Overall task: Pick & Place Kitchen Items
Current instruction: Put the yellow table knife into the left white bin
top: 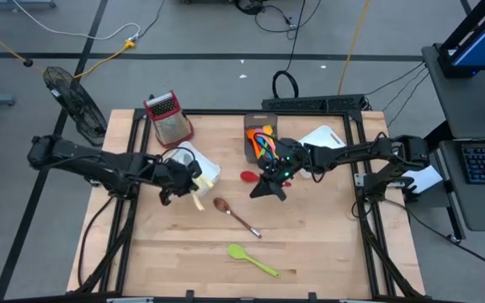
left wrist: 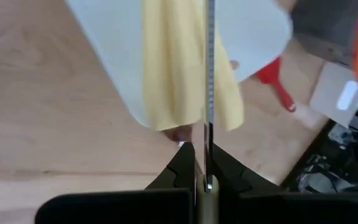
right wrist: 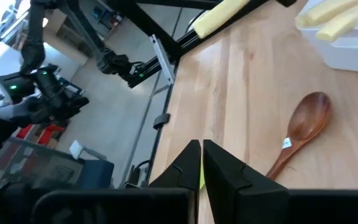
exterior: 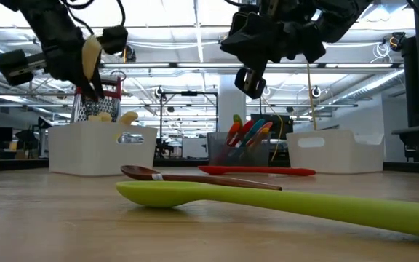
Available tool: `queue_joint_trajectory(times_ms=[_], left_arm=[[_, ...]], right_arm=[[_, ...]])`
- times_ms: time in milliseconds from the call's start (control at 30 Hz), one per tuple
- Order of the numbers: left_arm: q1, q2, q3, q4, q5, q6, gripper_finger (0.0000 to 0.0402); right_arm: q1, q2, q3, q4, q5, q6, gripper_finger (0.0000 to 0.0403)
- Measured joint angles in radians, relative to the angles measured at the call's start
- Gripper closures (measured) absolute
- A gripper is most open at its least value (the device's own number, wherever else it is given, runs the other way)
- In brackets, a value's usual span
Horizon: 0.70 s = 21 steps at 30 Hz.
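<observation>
Between my left fingers: left gripper (left wrist: 202, 180) clamped on a yellow-handled knife (top: 196, 200), beside the white bin (top: 211, 168).
Right side: right gripper (right wrist: 201, 163) closed, holding nothing, above mid-table.
Already sorted: colourful utensils in the dark grey bin (top: 251, 135) — yellow pieces in the white bin.
Left to place: brown spoon (top: 236, 215), green spatula (top: 253, 260), red spatula (top: 248, 176) — all lying on the table (top: 327, 244).

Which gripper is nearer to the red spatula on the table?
Right. The right gripper hangs just beside the red spatula, toward the table's front. The left gripper, holding a yellow-handled knife, is farther off.
</observation>
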Motion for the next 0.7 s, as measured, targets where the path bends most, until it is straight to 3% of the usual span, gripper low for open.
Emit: queue_joint_trajectory(times_ms=[233,467,700], left_arm=[[0.093,0.0,-0.008,0.006,0.095,-0.013,0.0389],[0.17,0.067,-0.009,0.033,0.304,-0.031,0.0386],[0.265,0.106,-0.009,0.074,0.35,0.025,0.0389]], right_arm=[[-0.003,0.0,0.0,0.007,-0.051,0.0,0.0394],[-0.004,0.0,0.0,0.007,-0.052,-0.002,0.0395],[-0.005,-0.001,0.0,0.013,-0.131,-0.017,0.0395]])
